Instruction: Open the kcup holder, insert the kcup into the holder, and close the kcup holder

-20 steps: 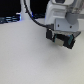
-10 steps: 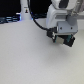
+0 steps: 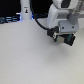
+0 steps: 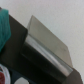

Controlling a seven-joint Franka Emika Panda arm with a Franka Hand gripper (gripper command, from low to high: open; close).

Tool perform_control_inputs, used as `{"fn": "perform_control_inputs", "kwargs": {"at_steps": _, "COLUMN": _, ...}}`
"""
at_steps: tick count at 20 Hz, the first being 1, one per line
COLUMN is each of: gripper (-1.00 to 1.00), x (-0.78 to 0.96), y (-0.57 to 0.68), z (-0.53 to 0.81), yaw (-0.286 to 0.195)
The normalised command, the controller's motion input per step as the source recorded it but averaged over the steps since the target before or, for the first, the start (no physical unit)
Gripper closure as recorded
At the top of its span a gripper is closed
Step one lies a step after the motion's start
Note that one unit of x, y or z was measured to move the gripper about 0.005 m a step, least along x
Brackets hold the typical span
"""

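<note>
In the exterior view my gripper (image 3: 62, 38) hangs from the white arm at the upper right, low over the white table. Its dark fingers are part of its own black boxy shape, and the blur hides whether they are open or shut. A small green spot (image 3: 56, 35) shows beside the fingers; I cannot tell if it is the kcup. The wrist view shows my gripper's own dark finger parts with a grey pad, over the white table, and the kcup holder (image 4: 47, 46) does not show.
A teal object (image 4: 4, 27) and a red round thing (image 4: 3, 75) sit on my gripper's dark finger parts in the wrist view. Dark equipment and a white post (image 3: 25, 11) stand along the table's far edge.
The gripper has shifted only slightly, its black boxy part with it; nothing else has visibly moved.
</note>
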Motion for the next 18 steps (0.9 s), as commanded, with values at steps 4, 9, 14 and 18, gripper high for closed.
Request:
{"fn": "perform_control_inputs", "kwargs": {"at_steps": 4, "gripper": -1.00, "x": -0.47, "y": 0.46, "z": -0.02, "yaw": 0.097}}
{"fn": "perform_control_inputs", "kwargs": {"at_steps": 9, "gripper": -1.00, "x": -0.49, "y": 0.46, "z": -0.03, "yaw": 0.097}}
{"fn": "perform_control_inputs", "kwargs": {"at_steps": 14, "gripper": -1.00, "x": -0.46, "y": 0.48, "z": -0.06, "yaw": 0.099}}
{"fn": "perform_control_inputs", "kwargs": {"at_steps": 18, "gripper": -1.00, "x": -0.52, "y": 0.48, "z": -0.05, "yaw": 0.097}}
